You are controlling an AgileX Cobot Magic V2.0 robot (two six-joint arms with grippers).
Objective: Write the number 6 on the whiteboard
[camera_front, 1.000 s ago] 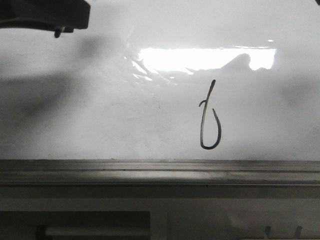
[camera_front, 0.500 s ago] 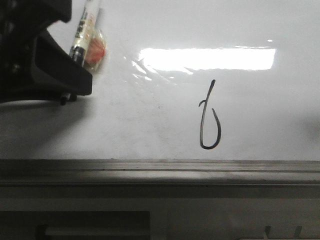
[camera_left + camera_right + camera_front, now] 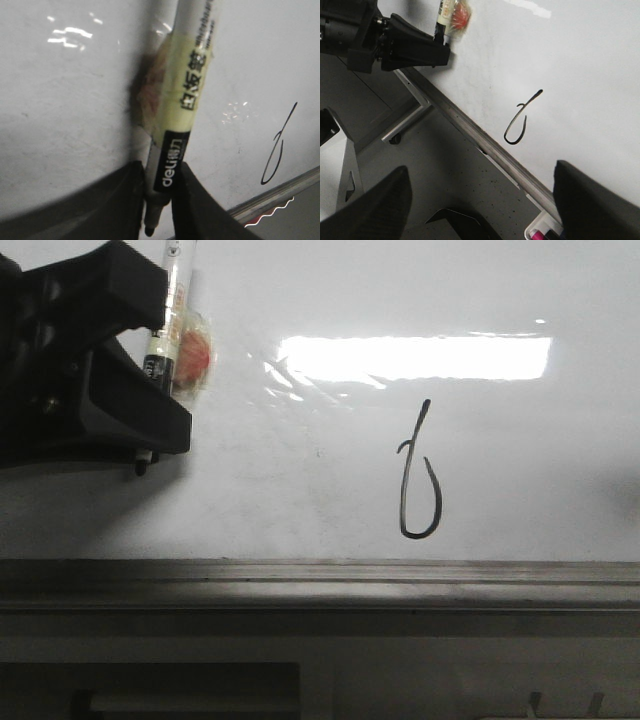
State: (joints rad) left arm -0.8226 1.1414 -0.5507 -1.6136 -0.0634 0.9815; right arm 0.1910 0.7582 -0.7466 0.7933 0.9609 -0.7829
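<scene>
The number 6 (image 3: 420, 475) is a thin black figure on the glossy whiteboard (image 3: 300, 490), right of centre, just above the ledge. It also shows in the left wrist view (image 3: 277, 150) and the right wrist view (image 3: 520, 122). My left gripper (image 3: 155, 360) is at the board's left, well left of the 6, shut on a white marker (image 3: 187, 100) wrapped in yellowish tape. The marker's dark tip sticks out past the jaws. My right gripper (image 3: 487, 205) is open and empty, away from the board and out of the front view.
A grey metal ledge (image 3: 320, 585) runs along the board's lower edge. The right wrist view shows the board's stand leg (image 3: 405, 125), grey floor, and a white tray (image 3: 540, 232) holding a pink marker.
My left gripper has come down into the front view from the top left with the marker in it. The 6 is unchanged.
</scene>
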